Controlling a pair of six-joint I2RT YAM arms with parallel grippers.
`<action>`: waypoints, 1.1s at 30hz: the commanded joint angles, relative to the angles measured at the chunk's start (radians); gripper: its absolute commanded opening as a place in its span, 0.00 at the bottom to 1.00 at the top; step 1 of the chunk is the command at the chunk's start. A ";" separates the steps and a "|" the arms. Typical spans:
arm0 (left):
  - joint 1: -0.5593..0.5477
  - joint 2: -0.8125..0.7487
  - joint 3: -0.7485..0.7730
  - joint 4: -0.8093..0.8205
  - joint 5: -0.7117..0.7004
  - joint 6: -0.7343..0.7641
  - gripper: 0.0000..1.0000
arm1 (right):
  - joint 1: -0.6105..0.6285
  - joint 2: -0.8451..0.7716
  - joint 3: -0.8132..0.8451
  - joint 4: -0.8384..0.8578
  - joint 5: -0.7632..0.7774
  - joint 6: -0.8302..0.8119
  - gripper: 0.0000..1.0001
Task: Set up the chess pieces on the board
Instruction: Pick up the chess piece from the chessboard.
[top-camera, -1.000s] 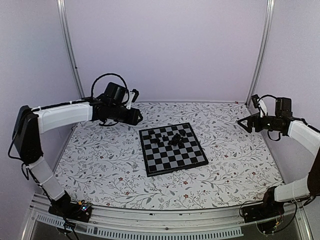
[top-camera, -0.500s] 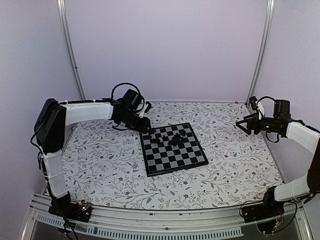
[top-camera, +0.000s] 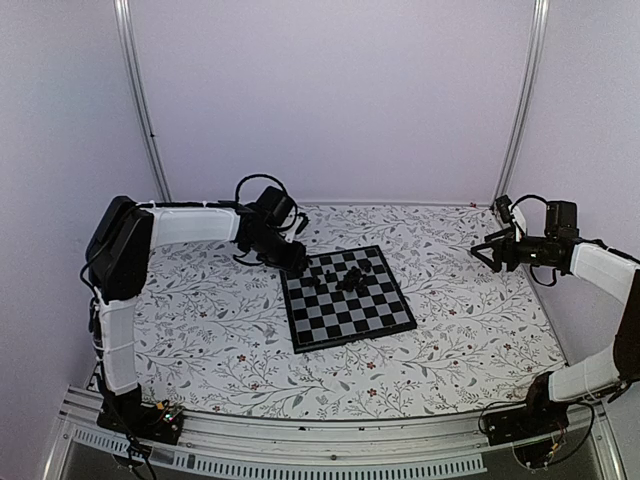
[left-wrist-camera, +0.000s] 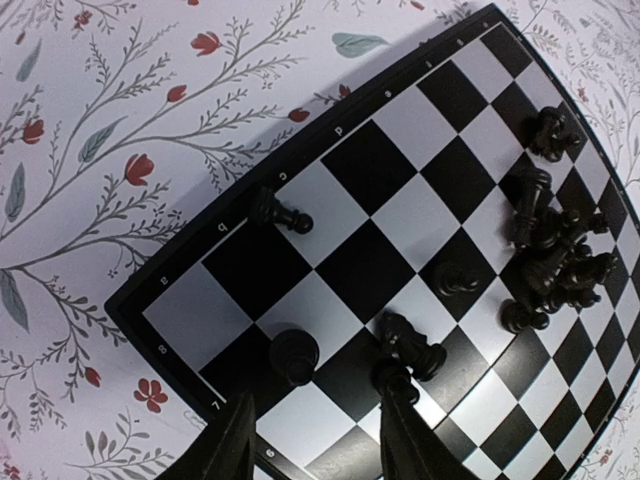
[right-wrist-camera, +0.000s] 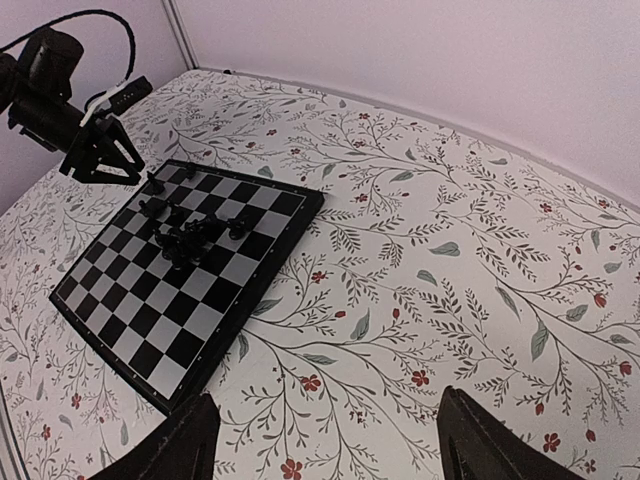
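The board (top-camera: 352, 322) lies flat in the middle of the flowered tablecloth. Several black chess pieces (top-camera: 348, 278) sit bunched on its far half. My left gripper (top-camera: 298, 262) hovers over the board's far left corner. In the left wrist view it (left-wrist-camera: 315, 445) is open, with nothing between its fingers. One upright piece (left-wrist-camera: 293, 356) stands just ahead of the gap. Another piece (left-wrist-camera: 396, 379) is at the right fingertip, beside a toppled one (left-wrist-camera: 414, 342). A cluster of pieces (left-wrist-camera: 555, 258) lies further right. My right gripper (top-camera: 487, 250) hangs open above bare cloth, far right of the board.
A lone toppled piece (left-wrist-camera: 282, 212) lies near the board's edge (left-wrist-camera: 150, 330). The right wrist view shows the board (right-wrist-camera: 170, 310) at left and flowered cloth (right-wrist-camera: 420, 300) beneath my right gripper (right-wrist-camera: 325, 450). Metal corner posts (top-camera: 140, 100) and pale walls enclose the table.
My left arm has swung right and down from the back left to the board's far left corner. The right gripper has drifted slightly and its jaws have narrowed a little.
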 joint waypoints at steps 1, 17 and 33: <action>-0.013 0.046 0.053 -0.012 -0.021 -0.002 0.44 | -0.004 0.021 0.014 -0.006 -0.021 -0.017 0.77; -0.012 0.101 0.095 -0.017 -0.071 -0.001 0.20 | -0.003 0.046 0.024 -0.020 -0.030 -0.024 0.75; -0.078 -0.078 0.030 -0.059 -0.090 0.046 0.00 | -0.003 0.063 0.029 -0.027 -0.039 -0.031 0.73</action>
